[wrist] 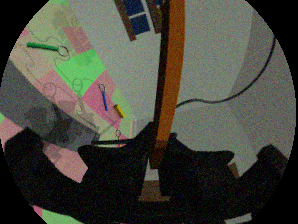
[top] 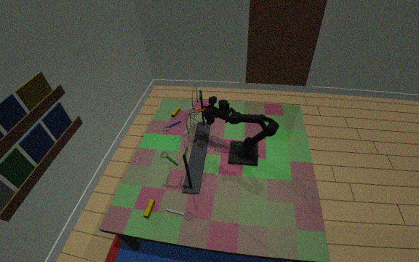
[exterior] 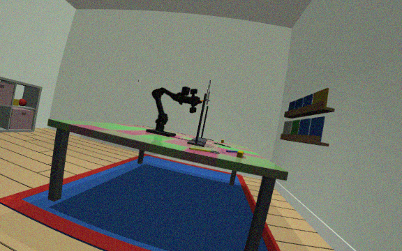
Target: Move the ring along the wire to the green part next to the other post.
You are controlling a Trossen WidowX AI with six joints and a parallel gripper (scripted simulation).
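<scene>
My gripper (top: 206, 109) (exterior: 201, 101) (wrist: 153, 124) is shut on the orange handle (top: 199, 110) (wrist: 172, 65), which stands up from the fingers in the wrist view. The ring (top: 193, 112) is small and blurred, beside the wire near the far post (top: 201, 105). Whether it touches the wire cannot be told. The thin wire (wrist: 215, 102) bends in a tall loop close to that post and runs on toward the near post (top: 188, 171). One green part (top: 200, 95) is at the far post's top, the other green part (top: 185, 151) at the near post's top.
The posts stand on a dark base (top: 198, 156) (wrist: 30, 102) in front of the arm. Loose rings with a blue handle (top: 174, 124) (wrist: 104, 100), a green handle (top: 172, 160) (wrist: 42, 47) and a white handle (top: 174, 211) lie on the table, with yellow blocks (top: 175, 111) (top: 149, 208).
</scene>
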